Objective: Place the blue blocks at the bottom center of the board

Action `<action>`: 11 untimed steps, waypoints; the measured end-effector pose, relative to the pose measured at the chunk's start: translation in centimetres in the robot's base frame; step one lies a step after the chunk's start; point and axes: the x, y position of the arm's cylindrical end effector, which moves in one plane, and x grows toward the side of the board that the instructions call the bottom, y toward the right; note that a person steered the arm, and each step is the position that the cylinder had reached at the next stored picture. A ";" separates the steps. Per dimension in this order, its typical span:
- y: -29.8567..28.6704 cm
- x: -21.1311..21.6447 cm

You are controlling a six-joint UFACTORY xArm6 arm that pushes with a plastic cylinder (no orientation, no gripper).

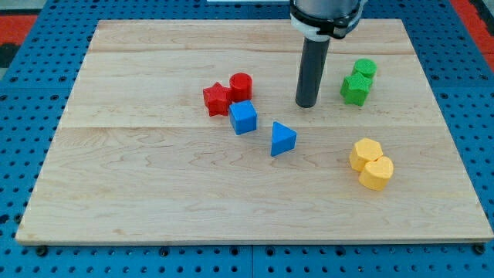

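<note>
A blue cube (242, 118) lies just left of the board's middle, touching a red star-shaped block (218, 99). A blue triangular block (282, 139) lies a little to its lower right, near the board's middle. My tip (306, 104) rests on the board above and to the right of the blue triangle, apart from it, and to the right of the blue cube.
A red cylinder (241, 85) sits next to the red star. Two green blocks (358, 83) lie right of my tip. Two yellow blocks (372, 164) lie at the lower right. The wooden board (154, 193) lies on a blue pegboard.
</note>
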 end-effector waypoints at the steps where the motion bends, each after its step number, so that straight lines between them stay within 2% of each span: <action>1: -2.3 1.0; 2: -4.7 5.9; 3: -7.4 8.3; 4: -6.5 10.8; 5: -5.4 8.5; 6: -1.7 8.4; 7: -2.0 14.4; 8: -6.3 16.3; 9: -3.7 13.7; 10: -4.6 10.4; 11: -7.4 13.9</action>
